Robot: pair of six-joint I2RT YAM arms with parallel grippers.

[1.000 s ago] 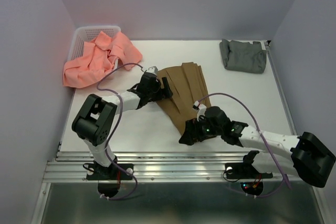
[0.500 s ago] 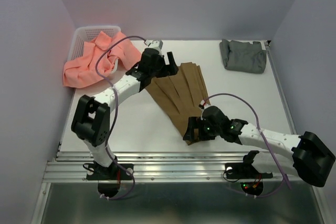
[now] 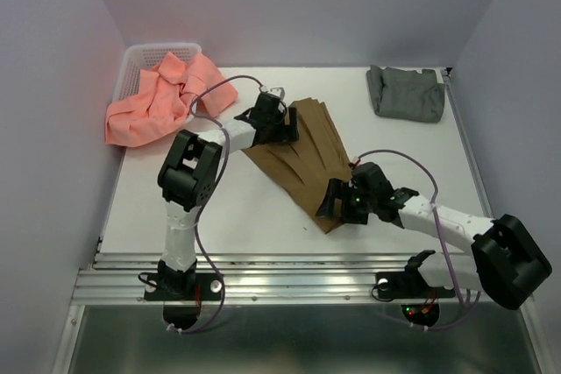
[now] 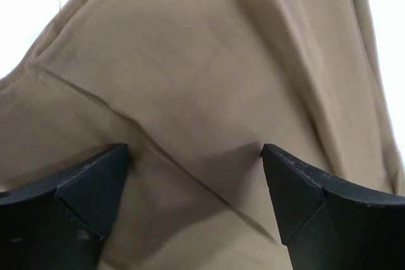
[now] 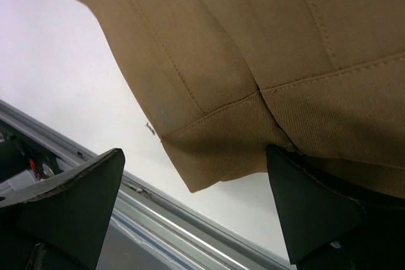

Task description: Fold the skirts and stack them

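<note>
Starting wide, on the white worktop point(image 3: 175, 216): laid open across the middle, the tan-brown skirt point(image 3: 302, 151), with long pleats fanning toward the far edge and no fold in it yet. Off in the far right corner, the grey skirt point(image 3: 406, 94), a compact, roughly squared bundle, well apart from the action and looking like the one already dealt with. Far left, the salmon-pink skirt point(image 3: 153, 102), crumpled and spilling half out of the white basket point(image 3: 140, 54). Now the news: the left gripper point(image 3: 285, 127), hovering over the tan-brown skirt's far left end with the arm doubled up tight. Spread wide in the wrist view, pinching nothing, only creased cloth between the fingers point(image 4: 82, 194). Meanwhile, slid up and rightward since a second ago, the right gripper point(image 3: 331, 203), now over the same skirt's near corner instead of just beside it. Spread wide as well, framing the stitched hem corner, with bare worktop and the metal rail point(image 5: 183, 232) beyond. Reads as both ends lined up for a two-handed pinch, so probably the opening of the first fold. Nothing stacked yet. Worth watching: thin cloth lying flat, easy to nip a single layer or scrape straight past.
</note>
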